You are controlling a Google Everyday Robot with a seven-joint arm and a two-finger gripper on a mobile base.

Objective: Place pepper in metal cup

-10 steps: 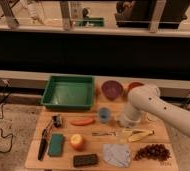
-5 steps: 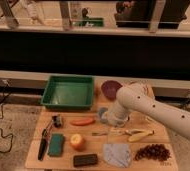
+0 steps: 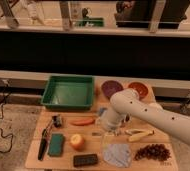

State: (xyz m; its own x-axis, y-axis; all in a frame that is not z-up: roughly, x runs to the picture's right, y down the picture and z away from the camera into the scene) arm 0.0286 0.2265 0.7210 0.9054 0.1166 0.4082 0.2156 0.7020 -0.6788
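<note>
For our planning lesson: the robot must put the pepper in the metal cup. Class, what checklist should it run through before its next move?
1. Pepper lying free on the table: ok.
2. Pincer open and empty, raised above the table to the pepper's right: ok.
3. Pincer centred over the pepper: not ok.
4. Metal cup located: cannot tell; none in view, the arm may hide it.
5. Round fruit apart from the pepper: ok.

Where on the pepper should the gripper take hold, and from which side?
Probably at the middle of the pepper, from above, closing across its narrow width: it lies flat, with its long axis left to right. The gripper hangs just to its right in the view.
</note>
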